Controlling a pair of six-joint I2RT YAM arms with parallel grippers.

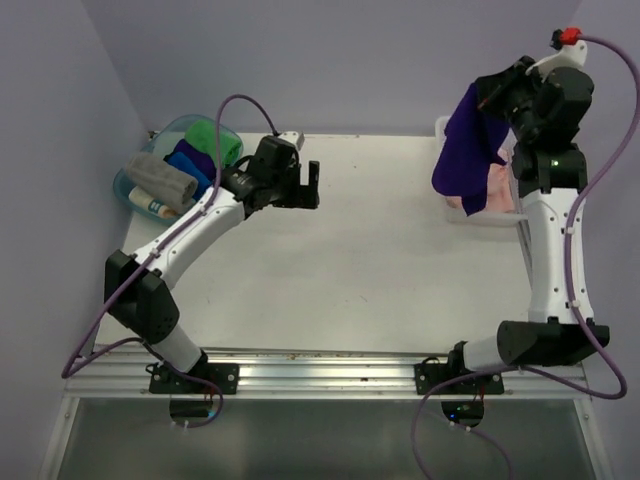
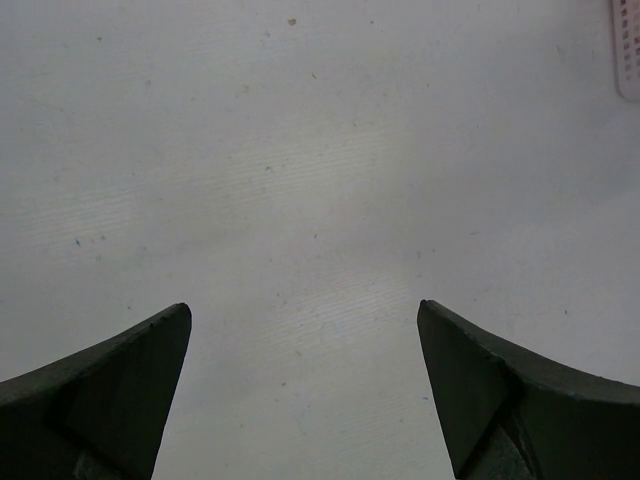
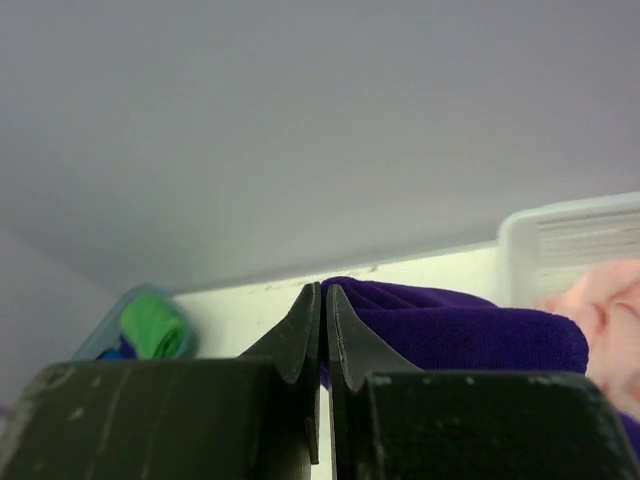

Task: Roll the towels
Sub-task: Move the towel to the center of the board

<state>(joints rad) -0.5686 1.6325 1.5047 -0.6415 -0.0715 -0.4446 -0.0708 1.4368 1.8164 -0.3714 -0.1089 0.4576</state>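
A dark purple towel (image 1: 464,152) hangs in the air over the back right of the table, pinched at its top by my right gripper (image 1: 484,96), which is shut on it. From the right wrist the same purple towel (image 3: 470,335) drapes off to the right of the closed gripper (image 3: 324,290). A pale pink towel (image 1: 492,190) lies in the white basket (image 1: 500,215) under it; the pink towel (image 3: 600,310) also shows at the right edge of the wrist view. My left gripper (image 1: 308,186) stands open over bare table, its fingers (image 2: 110,385) wide apart with nothing between them.
A blue-rimmed tub (image 1: 140,195) at the back left holds rolled green (image 1: 212,142), blue (image 1: 190,165) and grey (image 1: 160,180) cloths. The white table (image 1: 340,270) stretches between the arms. Walls close in behind and on both sides. The basket's corner (image 2: 627,45) shows at the left wrist view's top right.
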